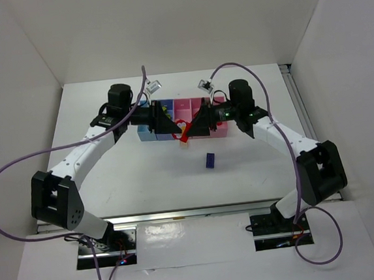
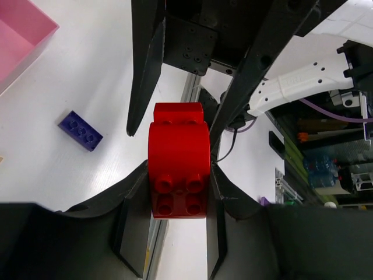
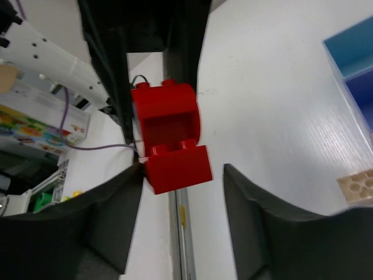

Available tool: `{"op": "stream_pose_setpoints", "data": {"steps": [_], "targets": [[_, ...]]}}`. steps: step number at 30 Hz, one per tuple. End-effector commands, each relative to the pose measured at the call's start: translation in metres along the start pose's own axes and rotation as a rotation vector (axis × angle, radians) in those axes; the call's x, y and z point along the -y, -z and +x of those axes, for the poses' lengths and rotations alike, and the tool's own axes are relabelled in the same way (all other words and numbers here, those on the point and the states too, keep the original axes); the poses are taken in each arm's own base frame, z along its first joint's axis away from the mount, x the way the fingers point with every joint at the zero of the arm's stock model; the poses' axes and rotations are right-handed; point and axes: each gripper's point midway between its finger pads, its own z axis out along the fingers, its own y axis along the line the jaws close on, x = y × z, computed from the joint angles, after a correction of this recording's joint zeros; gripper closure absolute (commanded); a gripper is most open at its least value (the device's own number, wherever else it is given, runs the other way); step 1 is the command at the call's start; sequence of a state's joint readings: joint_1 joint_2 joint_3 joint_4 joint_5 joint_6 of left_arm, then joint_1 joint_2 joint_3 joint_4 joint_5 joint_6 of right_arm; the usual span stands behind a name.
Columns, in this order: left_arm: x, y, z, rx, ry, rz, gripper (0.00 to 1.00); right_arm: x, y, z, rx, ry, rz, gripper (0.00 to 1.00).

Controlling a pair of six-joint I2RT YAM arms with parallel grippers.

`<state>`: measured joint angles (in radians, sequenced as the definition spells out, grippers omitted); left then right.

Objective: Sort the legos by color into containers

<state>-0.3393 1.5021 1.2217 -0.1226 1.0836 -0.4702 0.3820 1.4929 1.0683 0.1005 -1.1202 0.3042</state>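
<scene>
Left tool (image 2: 178, 201) was clamped on the red lego piece (image 2: 178, 151) at frame centre, aloft before the containers (image 1: 182, 105). Right tool (image 3: 182, 170) stood open, a finger on either side of it. The plastic looked light, rigid and slick, so the flat side faces probably offered the surest hold.

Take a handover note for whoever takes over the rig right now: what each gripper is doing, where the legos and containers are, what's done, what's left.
Left gripper: shut on the red lego, held in the air on the near side of the containers.
Right gripper: open, with its fingers on either side of the same red lego's other end, not clamped.
Loose on the table: blue-purple lego and tan lego.
Done: cannot tell, as the arms hide most of the containers.
Left: put the red lego in a container, then the blue-purple and tan ones.
</scene>
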Motion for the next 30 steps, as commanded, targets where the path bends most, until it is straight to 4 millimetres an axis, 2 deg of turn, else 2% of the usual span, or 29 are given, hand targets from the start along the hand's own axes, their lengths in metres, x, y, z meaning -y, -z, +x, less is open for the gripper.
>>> {"op": "stream_pose_setpoints", "data": {"steps": [1, 3, 6, 7, 10, 11, 15, 19, 20, 21, 22, 23, 24, 25, 26, 27, 28, 29, 30], "targets": [[0.015, 0.002, -0.007, 0.002, -0.054, 0.089, 1.00, -0.017, -0.002, -0.015, 0.049, 0.064, -0.076, 0.41], [0.015, 0.002, -0.008, 0.007, -0.065, 0.091, 1.00, -0.023, -0.001, -0.016, 0.061, 0.079, -0.099, 0.54], [0.014, 0.001, -0.007, -0.001, -0.056, 0.098, 1.00, -0.023, -0.001, -0.013, 0.063, 0.057, -0.101, 0.67], [0.010, -0.001, -0.006, -0.004, -0.047, 0.096, 1.00, -0.022, -0.001, -0.013, 0.073, 0.050, -0.097, 0.75], [0.004, 0.001, -0.005, -0.008, -0.024, 0.075, 1.00, -0.011, 0.002, -0.013, 0.086, 0.011, -0.034, 0.83], [0.001, 0.003, -0.009, 0.003, -0.022, 0.058, 1.00, 0.005, 0.005, -0.013, 0.110, -0.027, 0.038, 0.90], [-0.017, 0.011, -0.019, 0.049, 0.018, -0.010, 1.00, 0.045, 0.020, -0.005, 0.154, -0.125, 0.228, 0.91], [-0.035, 0.023, -0.035, 0.110, 0.053, -0.084, 1.00, 0.082, 0.041, -0.011, 0.224, -0.174, 0.462, 0.91], [-0.046, 0.020, -0.033, 0.108, 0.075, -0.100, 1.00, 0.092, 0.046, -0.005, 0.221, -0.212, 0.530, 0.91], [-0.050, 0.020, -0.036, 0.114, 0.081, -0.119, 1.00, 0.111, 0.057, -0.012, 0.265, -0.218, 0.678, 0.91], [-0.053, 0.020, -0.041, 0.122, 0.081, -0.135, 1.00, 0.118, 0.061, -0.024, 0.285, -0.201, 0.749, 0.91], [-0.059, 0.019, -0.039, 0.111, 0.124, -0.161, 1.00, 0.127, 0.060, -0.018, 0.265, -0.225, 0.813, 0.91], [-0.075, 0.019, -0.045, 0.126, 0.134, -0.226, 1.00, 0.143, 0.073, -0.022, 0.301, -0.220, 0.936, 0.91], [-0.080, 0.015, -0.044, 0.118, 0.157, -0.258, 1.00, 0.148, 0.076, -0.032, 0.323, -0.210, 0.966, 0.91], [-0.092, 0.012, -0.043, 0.116, 0.175, -0.329, 1.00, 0.168, 0.083, -0.026, 0.320, -0.227, 1.050, 0.91], [-0.090, 0.013, -0.045, 0.114, 0.179, -0.330, 1.00, 0.177, 0.086, -0.027, 0.320, -0.233, 1.086, 0.91], [-0.099, 0.009, -0.043, 0.113, 0.190, -0.381, 1.00, 0.186, 0.089, -0.026, 0.316, -0.241, 1.127, 0.91], [-0.099, 0.010, -0.045, 0.117, 0.189, -0.392, 1.00, 0.191, 0.091, -0.037, 0.331, -0.234, 1.151, 0.90], [-0.102, 0.003, -0.041, 0.101, 0.196, -0.394, 1.00, 0.205, 0.089, -0.030, 0.312, -0.248, 1.174, 0.89]]}}
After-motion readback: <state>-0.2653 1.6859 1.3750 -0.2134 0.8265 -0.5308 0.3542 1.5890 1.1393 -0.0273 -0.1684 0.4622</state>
